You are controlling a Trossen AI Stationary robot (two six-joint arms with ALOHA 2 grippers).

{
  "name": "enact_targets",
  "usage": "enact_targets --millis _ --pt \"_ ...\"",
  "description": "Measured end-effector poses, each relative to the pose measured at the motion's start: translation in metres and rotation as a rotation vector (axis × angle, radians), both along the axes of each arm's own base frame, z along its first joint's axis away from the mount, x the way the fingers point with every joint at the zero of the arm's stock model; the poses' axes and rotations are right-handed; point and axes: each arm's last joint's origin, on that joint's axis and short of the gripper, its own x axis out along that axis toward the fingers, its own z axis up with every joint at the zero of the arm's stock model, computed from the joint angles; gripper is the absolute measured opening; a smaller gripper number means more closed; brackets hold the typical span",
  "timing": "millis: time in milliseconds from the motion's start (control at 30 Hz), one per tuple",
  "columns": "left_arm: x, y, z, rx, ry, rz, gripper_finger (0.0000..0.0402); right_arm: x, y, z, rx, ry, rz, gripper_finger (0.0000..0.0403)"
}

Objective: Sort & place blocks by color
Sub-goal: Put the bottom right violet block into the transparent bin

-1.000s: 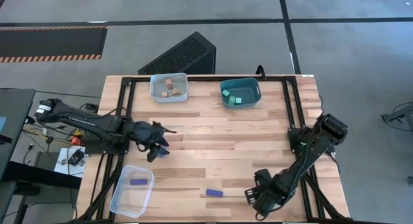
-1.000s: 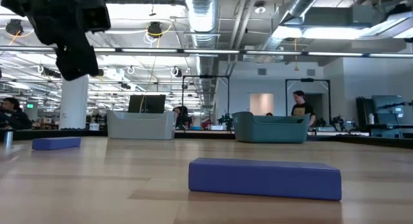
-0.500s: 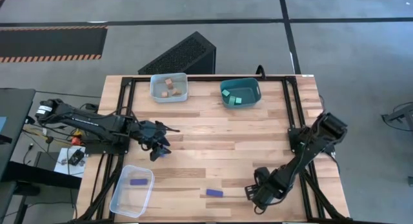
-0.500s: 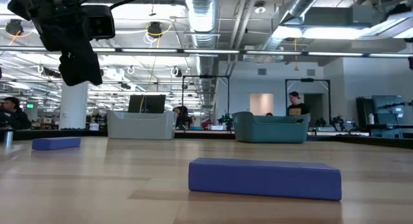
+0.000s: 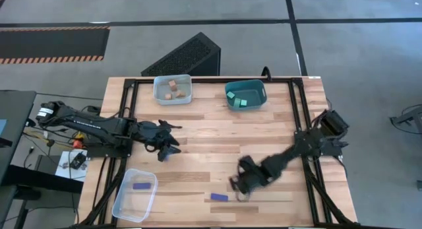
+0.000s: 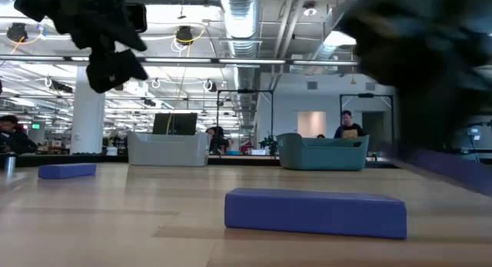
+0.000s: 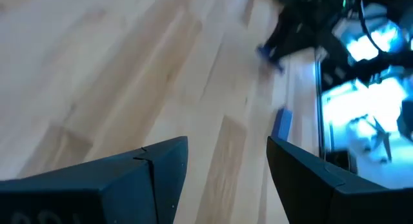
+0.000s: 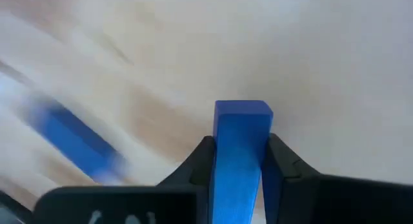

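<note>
The right tool is clamped on a dark blue bar, whose long axis runs straight out between the fingers. In the high view this tool hangs over the near middle of the bench, its arm stretched low from the right edge. A second blue bar lies just beside it, toward the clear bin, which already holds one bar. The carry probably runs leftward. The left tool hovers open and empty, well apart.
</note>
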Motion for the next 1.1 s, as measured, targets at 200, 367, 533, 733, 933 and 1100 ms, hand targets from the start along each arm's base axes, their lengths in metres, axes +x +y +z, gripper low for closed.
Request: enact_targets --millis 200,367,533,733,933,1100 --pt "0.007 0.001 0.011 0.078 -0.149 0.027 0.0197 0.055 -0.044 0.035 -0.130 -0.424 0.064 0.0086" --pt "0.010 0.000 0.020 0.078 -0.244 -0.002 0.0197 0.091 -0.087 0.068 -0.285 -0.794 0.135 0.0087" --pt "0.011 -0.004 0.027 0.063 -0.330 -0.151 0.0197 0.104 -0.116 0.099 -0.362 -1.129 0.249 0.0094" --pt "0.014 -0.003 0.038 0.091 -0.453 -0.092 0.0197 0.107 -0.138 0.113 -0.371 -1.277 0.274 0.0097" --pt "0.016 0.001 0.045 0.150 -0.519 0.058 0.0198 0.108 -0.150 0.109 -0.384 -1.227 0.262 0.0097" --pt "0.018 0.004 0.042 0.155 -0.495 0.095 0.0207 0.109 -0.158 0.105 -0.444 -1.183 0.273 0.0097"
